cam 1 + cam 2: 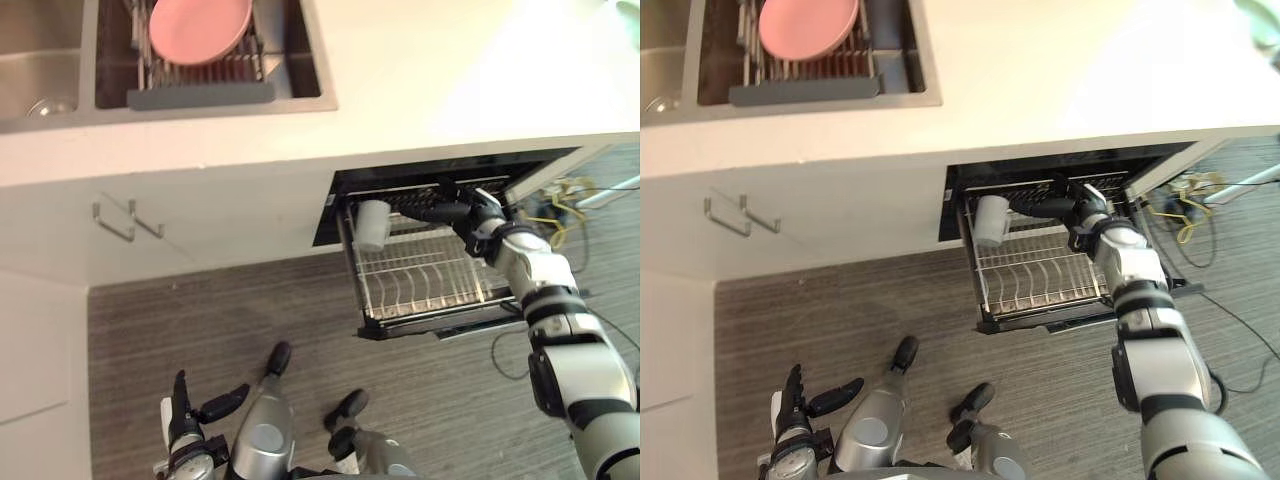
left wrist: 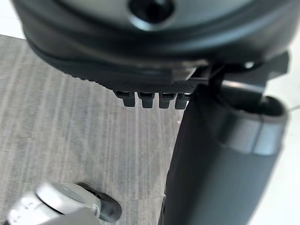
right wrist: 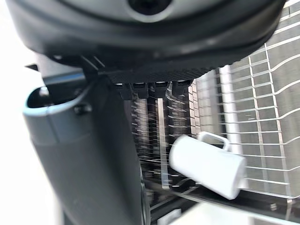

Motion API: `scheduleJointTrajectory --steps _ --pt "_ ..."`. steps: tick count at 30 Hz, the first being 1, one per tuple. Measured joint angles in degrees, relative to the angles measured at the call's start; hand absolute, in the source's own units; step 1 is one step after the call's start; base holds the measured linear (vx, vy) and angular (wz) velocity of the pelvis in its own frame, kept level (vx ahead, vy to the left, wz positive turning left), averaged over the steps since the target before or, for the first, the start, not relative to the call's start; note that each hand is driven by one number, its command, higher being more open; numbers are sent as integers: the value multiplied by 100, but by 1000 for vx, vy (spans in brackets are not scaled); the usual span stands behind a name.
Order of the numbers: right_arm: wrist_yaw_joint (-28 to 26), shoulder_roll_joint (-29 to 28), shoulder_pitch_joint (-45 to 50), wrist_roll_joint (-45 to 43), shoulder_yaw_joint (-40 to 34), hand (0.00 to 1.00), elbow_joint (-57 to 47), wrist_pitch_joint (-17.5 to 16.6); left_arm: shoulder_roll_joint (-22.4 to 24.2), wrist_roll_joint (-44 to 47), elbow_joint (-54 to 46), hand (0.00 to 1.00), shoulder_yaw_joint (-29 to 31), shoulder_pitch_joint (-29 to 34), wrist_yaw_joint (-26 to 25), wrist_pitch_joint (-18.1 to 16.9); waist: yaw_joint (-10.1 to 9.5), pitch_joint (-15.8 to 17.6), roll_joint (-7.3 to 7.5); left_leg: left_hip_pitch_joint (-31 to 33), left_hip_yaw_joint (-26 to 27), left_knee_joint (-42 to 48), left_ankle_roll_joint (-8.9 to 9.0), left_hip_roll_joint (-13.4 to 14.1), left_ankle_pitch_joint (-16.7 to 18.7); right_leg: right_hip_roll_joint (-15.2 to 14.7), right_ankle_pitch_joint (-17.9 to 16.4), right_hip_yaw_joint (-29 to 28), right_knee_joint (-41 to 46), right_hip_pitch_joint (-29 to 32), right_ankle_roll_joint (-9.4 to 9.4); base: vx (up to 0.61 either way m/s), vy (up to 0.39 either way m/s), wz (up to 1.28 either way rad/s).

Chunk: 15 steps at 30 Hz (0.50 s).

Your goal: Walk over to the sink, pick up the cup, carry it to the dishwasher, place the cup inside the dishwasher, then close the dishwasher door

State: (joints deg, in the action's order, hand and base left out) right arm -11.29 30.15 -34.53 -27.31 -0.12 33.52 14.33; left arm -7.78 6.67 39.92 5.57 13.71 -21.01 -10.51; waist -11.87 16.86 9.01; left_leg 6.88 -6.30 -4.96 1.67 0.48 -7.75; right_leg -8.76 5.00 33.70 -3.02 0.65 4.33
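Right robot hand (image 1: 472, 216) outstretched, uncurled.

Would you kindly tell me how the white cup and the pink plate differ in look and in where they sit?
The cup is white and cylindrical, with a handle; the plate is pink, wide and shallow. The cup sits in the pulled-out dishwasher rack below the counter; the plate rests in the drying rack in the sink. Both sit in wire racks.

cup (image 1: 371, 224) blocking rack (image 1: 425, 282) left end, free rack room beside, countertop (image 1: 400, 90) overhanging
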Motion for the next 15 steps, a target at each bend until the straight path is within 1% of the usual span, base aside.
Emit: scheduleJointTrajectory --steps 2,3,5,6,7,8,10,11,12,14,15 --pt "38 -382 1016 -140 -366 100 -1333 -228 90 -11 253 100 253 177 -25 -106 195 -326 -10 -115 243 -30 -19 51 147 10 -40 -268 22 18 16 -33 15 -51" --pt "36 -521 1331 -176 -462 100 -1725 -330 126 -16 337 100 343 230 -28 -134 264 -418 -18 -148 292 -31 -48 58 181 8 -75 -320 21 15 13 -2 -1 -53" --pt "-30 -1191 2532 -173 -689 100 -3105 -761 257 55 632 100 663 528 43 -233 541 -760 -44 -286 529 -31 -45 101 269 21 -119 -570 18 -3 27 52 -5 -52" --pt "-65 -1344 2791 -172 -724 100 -3365 -888 268 105 713 100 697 574 103 -251 633 -824 -54 -327 547 -31 -30 110 289 28 -123 -613 17 -23 36 70 -15 -39" --pt "-134 -1635 3247 -149 -868 100 -3800 -1088 283 201 854 100 714 613 200 -255 784 -901 -80 -419 593 -31 0 124 308 40 -130 -663 15 -93 56 82 -21 -27" --pt "-141 -1888 3577 -75 -990 100 -4104 -1229 288 295 936 100 713 623 291 -267 879 -954 -97 -508 656 -30 15 144 330 55 -132 -725 13 -146 63 81 -20 -27" --pt "-142 -2172 3904 -50 -1122 100 -4307 -1314 284 350 991 100 714 631 362 -262 959 -1087 -119 -589 762 -29 25 175 367 81 -127 -837 11 -166 50 53 -15 -29" --pt "-151 -2225 4060 -45 -1121 100 -4330 -1366 285 351 982 100 694 625 375 -254 1005 -1139 -180 -642 797 -28 20 174 372 88 -115 -866 11 -195 28 55 -11 -21" --pt "-155 -2234 4105 -19 -1106 100 -4328 -1366 290 350 971 100 678 617 378 -251 1023 -1152 -189 -688 808 -27 19 175 374 88 -116 -877 11 -238 28 40 -7 -11" --pt "-338 -2235 4203 106 -1036 100 -4321 -1366 334 348 880 100 611 610 372 -203 1040 -1174 -343 -870 840 -26 11 157 395 94 -118 -915 11 -402 31 21 -1 -5" --pt "-397 -2235 4198 109 -1022 100 -4321 -1369 351 349 834 100 592 612 366 -179 1040 -1174 -386 -907 840 -25 8 150 398 89 -118 -915 11 -445 34 0 0 0"
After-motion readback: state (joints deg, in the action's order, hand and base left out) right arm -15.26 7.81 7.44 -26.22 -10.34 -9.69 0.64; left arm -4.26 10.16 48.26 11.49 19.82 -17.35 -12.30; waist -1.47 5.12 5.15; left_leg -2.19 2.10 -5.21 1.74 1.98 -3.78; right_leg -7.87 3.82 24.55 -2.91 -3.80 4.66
